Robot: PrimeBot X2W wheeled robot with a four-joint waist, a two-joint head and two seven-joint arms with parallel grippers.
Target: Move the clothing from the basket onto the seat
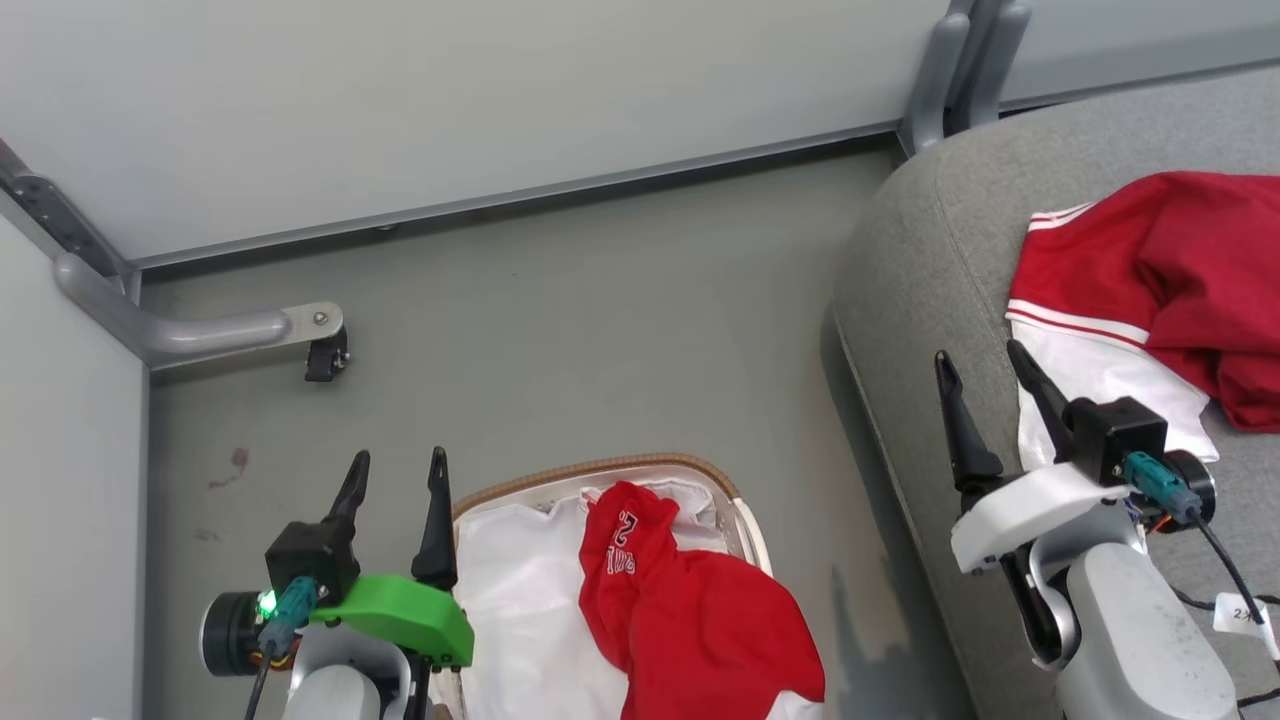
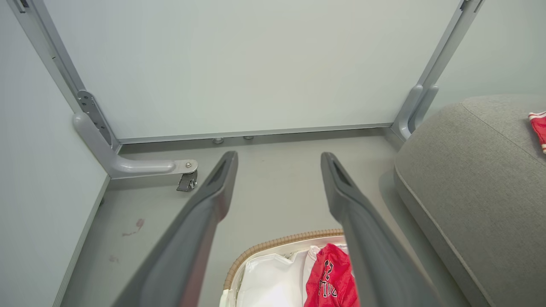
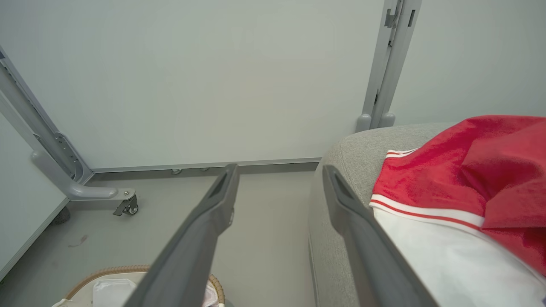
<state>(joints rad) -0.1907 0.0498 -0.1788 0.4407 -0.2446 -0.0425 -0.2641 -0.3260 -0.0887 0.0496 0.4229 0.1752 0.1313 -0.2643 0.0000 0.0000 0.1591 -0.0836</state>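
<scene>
Head view, looking down on a grey floor [image 1: 600, 330] between pale partition walls. At bottom centre stands the basket [image 1: 600, 468], white with a brown woven rim. One red shirt [image 1: 690, 610] lies in it. Its long axis runs diagonally, from the lettered end near the basket's middle down to the lower right, where the cloth drapes over the rim. A white garment lies to the shirt's left.

The left jaws sit at lower left, spread wide and holding nothing, with their tips pointing to the top of the frame. They hang just beside the basket's left rim. The shirt lies to their right and slightly lower, with the white garment between. This arm looks by far the nearer one.

The right jaws, also spread wide and empty, are at the right of the frame over the left edge of the seat [image 1: 930, 260], well apart from the basket. Just to their right a second red shirt [image 1: 1180, 270] lies crumpled on the grey cushion.

The likely next grasp would have the left jaws swing right and descend. The white garment and rim stand in the way, and the white garment could be pinched along with the shirt.
</scene>
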